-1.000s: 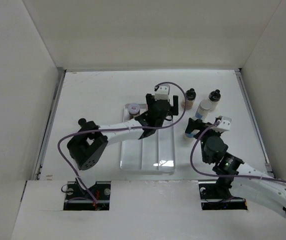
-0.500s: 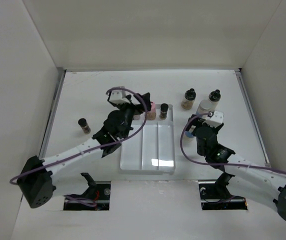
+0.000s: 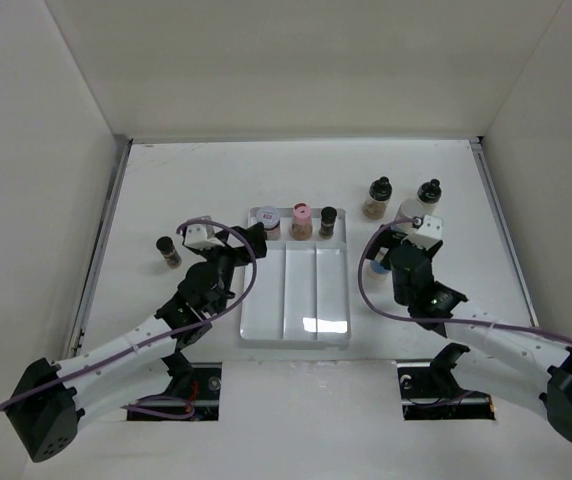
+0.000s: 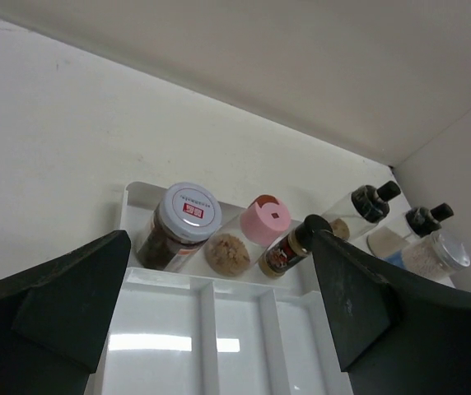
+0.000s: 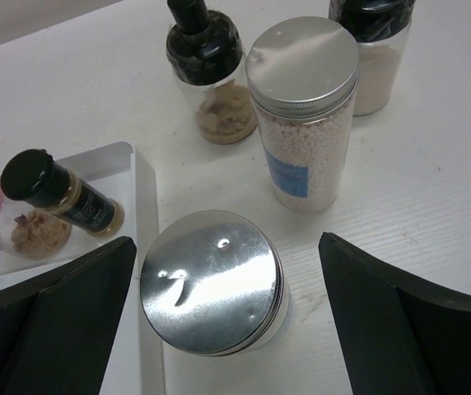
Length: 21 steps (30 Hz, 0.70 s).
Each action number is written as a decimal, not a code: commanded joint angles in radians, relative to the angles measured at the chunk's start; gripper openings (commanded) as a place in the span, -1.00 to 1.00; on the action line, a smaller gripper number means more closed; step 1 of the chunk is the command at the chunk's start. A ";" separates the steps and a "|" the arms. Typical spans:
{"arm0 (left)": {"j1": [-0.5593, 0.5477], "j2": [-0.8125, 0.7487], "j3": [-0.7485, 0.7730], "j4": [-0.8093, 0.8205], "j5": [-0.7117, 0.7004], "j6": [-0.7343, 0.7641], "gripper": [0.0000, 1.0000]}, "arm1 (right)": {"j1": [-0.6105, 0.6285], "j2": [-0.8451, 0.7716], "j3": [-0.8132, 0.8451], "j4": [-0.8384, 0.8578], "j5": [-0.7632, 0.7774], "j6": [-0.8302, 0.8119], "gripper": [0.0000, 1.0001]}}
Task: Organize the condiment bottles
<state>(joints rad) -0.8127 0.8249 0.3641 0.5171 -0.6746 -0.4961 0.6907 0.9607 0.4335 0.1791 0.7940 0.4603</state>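
Three condiment bottles stand at the far end of the clear tray (image 3: 296,320): a white-capped dark jar (image 3: 269,222), a pink-capped bottle (image 3: 301,221) and a small black-capped bottle (image 3: 328,221). Another small bottle (image 3: 169,250) stands on the table to the left. To the right stand two black-capped bottles (image 3: 377,197) (image 3: 426,192) and a tall silver-capped, blue-labelled jar (image 3: 404,214). My right gripper (image 5: 227,329) is open, straddling a wide silver-lidded jar (image 5: 211,280) without touching it. My left gripper (image 4: 227,329) is open and empty over the tray's (image 4: 219,346) left side.
White walls enclose the table on three sides. The tray's three long compartments (image 4: 170,346) hold nothing nearer than the bottle row. The right-hand bottles stand close together beside the tray's right rim (image 5: 132,189).
My left gripper has drawn back from the tray's far end toward the near left, leaving the pink-capped and small black-capped bottles standing there. My right gripper has shifted slightly over the silver-lidded jar.
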 commanded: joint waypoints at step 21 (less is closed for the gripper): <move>0.068 -0.007 -0.050 0.047 0.001 -0.021 0.88 | 0.150 -0.094 0.103 0.046 0.011 -0.100 0.04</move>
<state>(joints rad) -0.7528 0.8135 0.3229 0.5209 -0.6762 -0.5091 0.7914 0.8871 0.4541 0.1379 0.7788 0.4026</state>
